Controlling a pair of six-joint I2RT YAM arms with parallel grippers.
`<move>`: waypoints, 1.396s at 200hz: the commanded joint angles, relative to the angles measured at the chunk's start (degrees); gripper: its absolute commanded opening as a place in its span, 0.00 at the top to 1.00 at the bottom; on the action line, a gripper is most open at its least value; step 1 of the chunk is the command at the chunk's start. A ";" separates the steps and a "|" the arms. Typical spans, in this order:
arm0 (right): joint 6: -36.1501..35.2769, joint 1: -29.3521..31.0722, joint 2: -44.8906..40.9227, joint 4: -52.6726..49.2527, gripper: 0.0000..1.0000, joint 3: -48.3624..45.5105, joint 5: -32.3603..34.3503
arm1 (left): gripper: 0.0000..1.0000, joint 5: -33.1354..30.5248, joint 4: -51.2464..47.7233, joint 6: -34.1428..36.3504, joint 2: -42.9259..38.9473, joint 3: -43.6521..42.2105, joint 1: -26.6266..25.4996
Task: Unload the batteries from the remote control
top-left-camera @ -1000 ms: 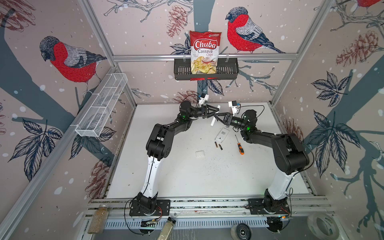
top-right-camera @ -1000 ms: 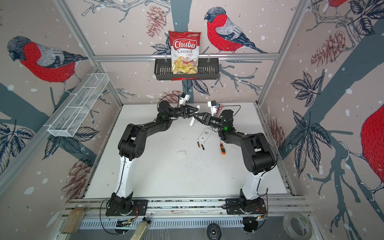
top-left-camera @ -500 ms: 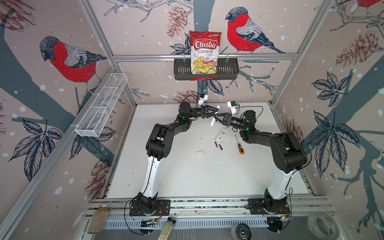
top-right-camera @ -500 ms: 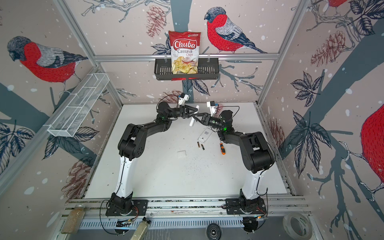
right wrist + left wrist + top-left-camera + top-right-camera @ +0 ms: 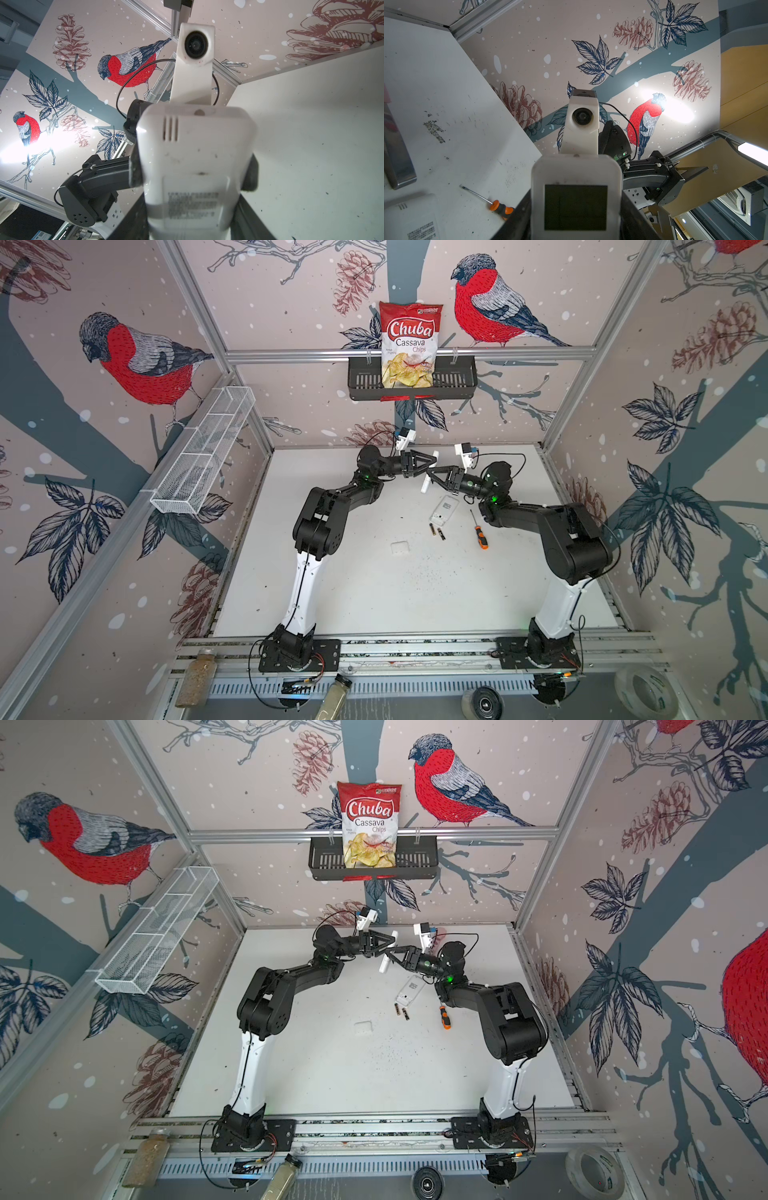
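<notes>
Your right end effector has just closed in. It now pinches the raised remote by its side edges, same as the left end effector, which hasn't let go. So you've got a two-armed hold in mid-air over the back of the bench, with the display side to the left wrist cam and the labelled back to the right wrist cam. That back looks shut to me and no cells show in it, so I'd judge it's still loaded. Two batteries already lie loose on the bench, just beside the other remote, which lies flat. The screwdriver is near them, and a small white piece, likely a cover, lies a bit further off. My read: one remote done, second now braced for opening. Don't twist it between the arms.
</notes>
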 commanded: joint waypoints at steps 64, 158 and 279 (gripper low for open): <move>-8.01 0.09 -5.45 -8.36 0.62 -2.67 1.11 | 0.02 -2.47 -13.29 12.13 -3.79 -1.58 2.34; -38.83 6.76 -7.61 -71.62 0.63 14.97 24.30 | 0.04 -35.25 -54.06 42.99 -24.23 -16.20 6.69; -46.40 22.08 6.75 -98.89 0.63 38.24 49.15 | 0.04 -57.47 -53.16 45.49 -52.61 -49.21 6.69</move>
